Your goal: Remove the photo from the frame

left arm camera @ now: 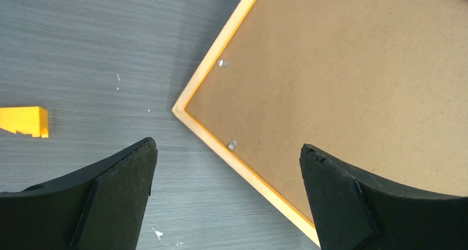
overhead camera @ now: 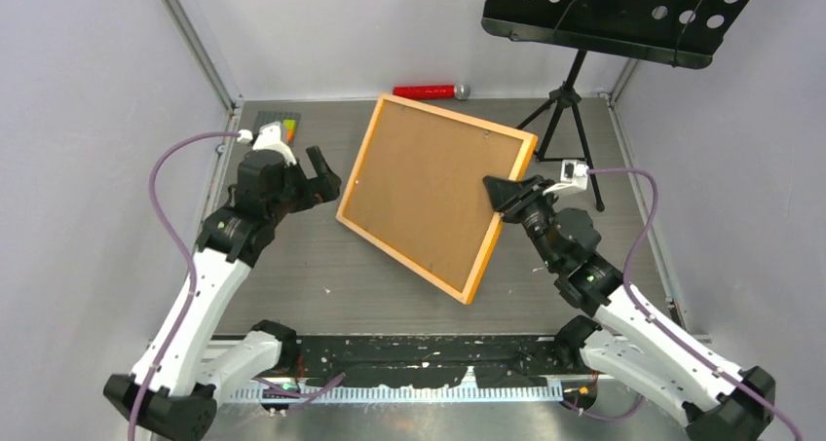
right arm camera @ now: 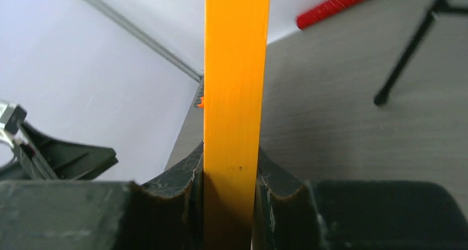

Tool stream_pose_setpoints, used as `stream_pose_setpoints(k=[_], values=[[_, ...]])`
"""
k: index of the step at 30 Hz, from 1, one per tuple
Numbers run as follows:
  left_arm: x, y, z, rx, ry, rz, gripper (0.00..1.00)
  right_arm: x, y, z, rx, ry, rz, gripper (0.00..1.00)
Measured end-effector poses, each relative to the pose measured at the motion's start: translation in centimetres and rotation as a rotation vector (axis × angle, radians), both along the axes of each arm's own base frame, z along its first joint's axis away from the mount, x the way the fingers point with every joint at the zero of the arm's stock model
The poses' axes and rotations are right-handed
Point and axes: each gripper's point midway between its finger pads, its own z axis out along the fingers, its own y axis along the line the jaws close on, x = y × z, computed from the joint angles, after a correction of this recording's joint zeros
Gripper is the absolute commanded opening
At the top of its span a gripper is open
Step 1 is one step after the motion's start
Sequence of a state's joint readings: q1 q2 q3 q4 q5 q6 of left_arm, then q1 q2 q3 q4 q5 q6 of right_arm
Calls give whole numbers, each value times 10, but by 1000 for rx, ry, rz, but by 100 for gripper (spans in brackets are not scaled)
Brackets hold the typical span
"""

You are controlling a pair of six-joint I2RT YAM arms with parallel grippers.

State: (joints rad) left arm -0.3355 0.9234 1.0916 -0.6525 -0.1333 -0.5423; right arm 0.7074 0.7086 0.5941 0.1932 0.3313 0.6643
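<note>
The frame [overhead camera: 484, 254], with a thin orange border, shows its back: a plain brown backing board [overhead camera: 429, 183] faces up. Its right side seems raised off the table. My right gripper [overhead camera: 506, 193] is shut on the frame's right edge; in the right wrist view the orange edge [right arm camera: 236, 68] runs upright between the pads of that gripper [right arm camera: 230, 167]. My left gripper [overhead camera: 326, 178] hangs open just off the frame's left corner. In the left wrist view that gripper [left arm camera: 229, 146] straddles the orange border [left arm camera: 209, 76] without touching it. The photo is hidden.
Small metal clips [left arm camera: 232, 144] sit along the backing's edge. A red microphone [overhead camera: 431, 91] lies at the back wall. A black music stand [overhead camera: 623, 13] on a tripod [overhead camera: 570, 110] rises at the back right. An orange stepped block [left arm camera: 25, 121] lies to the left.
</note>
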Motion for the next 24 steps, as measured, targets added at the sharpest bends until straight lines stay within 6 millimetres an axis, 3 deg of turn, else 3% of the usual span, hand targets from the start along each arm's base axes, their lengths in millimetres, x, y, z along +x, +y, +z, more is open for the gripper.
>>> stream_pose_setpoints(k=[4, 6, 10, 12, 14, 15, 16, 17, 21, 24], values=[[14, -8, -34, 13, 113, -12, 100, 21, -19, -62, 121, 189, -54, 5], [15, -13, -56, 4, 179, -24, 100, 22, -18, -97, 153, 296, -57, 5], [9, -19, -94, -15, 289, -27, 100, 14, -11, -148, 214, 454, -45, 7], [4, -20, -107, -24, 328, -20, 100, 10, -10, -163, 246, 495, -46, 17], [1, -20, -117, -33, 360, -11, 100, 8, -8, -179, 280, 535, -47, 32], [-1, -20, -121, -36, 372, -6, 100, 7, -7, -186, 291, 553, -49, 51], [-3, -20, -126, -38, 383, -2, 100, 6, -6, -193, 305, 573, -51, 63], [-6, -19, -131, -42, 397, 7, 100, 6, -6, -202, 289, 585, -49, 80], [-15, -14, -150, -39, 446, 44, 100, -11, -8, -255, 130, 695, -42, 90], [-22, -8, -160, -34, 470, 79, 100, -11, -12, -253, 81, 660, -45, 93]])
